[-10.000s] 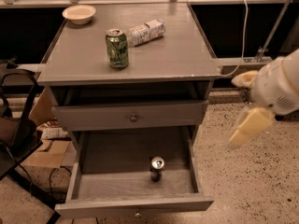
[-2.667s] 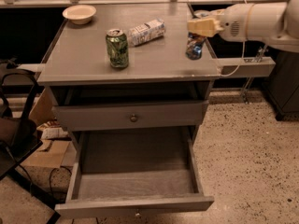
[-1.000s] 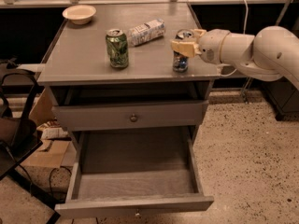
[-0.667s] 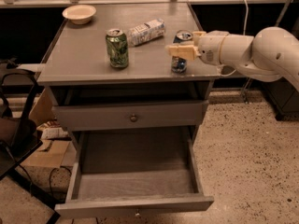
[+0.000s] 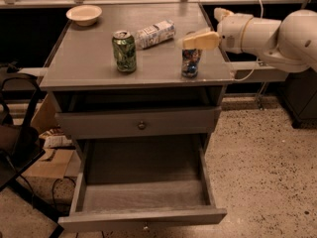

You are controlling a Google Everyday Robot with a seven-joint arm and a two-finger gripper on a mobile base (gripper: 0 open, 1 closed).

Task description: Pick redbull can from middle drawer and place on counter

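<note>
The redbull can (image 5: pixel 190 62) stands upright on the counter (image 5: pixel 89 63), near its right front corner. My gripper (image 5: pixel 197 39) hovers just above the can's top, reaching in from the right, open and off the can. It hides the can's top. The middle drawer (image 5: pixel 143 195) is pulled out below, and nothing lies in it.
A green can (image 5: pixel 124 51) stands at the counter's middle. A crumpled silver packet (image 5: pixel 155 33) lies behind it and a cream bowl (image 5: pixel 84 14) sits at the back left. The closed drawer front with a round knob (image 5: pixel 141 124) is above the open drawer. A black chair (image 5: pixel 15 133) and a cardboard box (image 5: pixel 52 155) are on the left.
My gripper has risen a little off the redbull can and let go of it. The can stays upright on the counter in the same spot.
</note>
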